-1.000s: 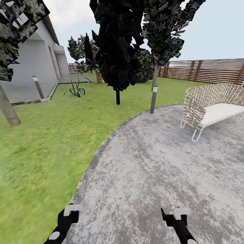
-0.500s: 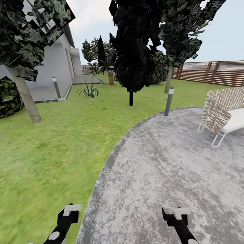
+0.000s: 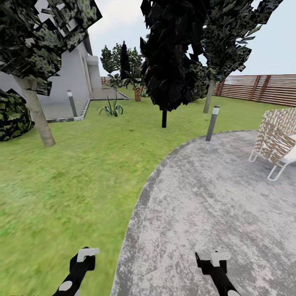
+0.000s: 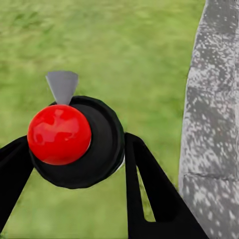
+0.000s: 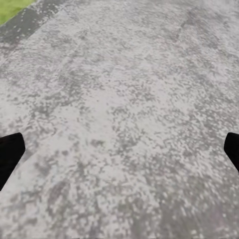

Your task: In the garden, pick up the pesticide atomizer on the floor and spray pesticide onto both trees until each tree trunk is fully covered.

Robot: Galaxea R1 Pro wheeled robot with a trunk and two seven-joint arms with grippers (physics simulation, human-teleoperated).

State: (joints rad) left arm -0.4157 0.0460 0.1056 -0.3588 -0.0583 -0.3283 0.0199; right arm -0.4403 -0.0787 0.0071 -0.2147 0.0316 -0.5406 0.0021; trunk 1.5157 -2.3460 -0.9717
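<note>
Lower frame of the head view: left claw (image 3: pixel 84 257) over lawn (image 3: pixel 74 181), right claw (image 3: pixel 213 260) over grey paving floor (image 3: pixel 205 197). Both cut off at the bottom edge. Right fingers (image 5: pixel 10 152) spread wide, empty. Left claw's opening hard to tell, hidden behind a red ball (image 4: pixel 59 134). Thick pale tree trunk (image 3: pixel 37 113) upper left, crown cropped. Wicker chair (image 3: pixel 277 137) cut off at the right edge.

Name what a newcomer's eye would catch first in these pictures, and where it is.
A near-black tree rises mid-lawn, straight ahead. The grey paving curves in from the right, with a woven chair at its far right edge. In the left wrist view, a glossy red ball sits between the left claw's fingers.
</note>
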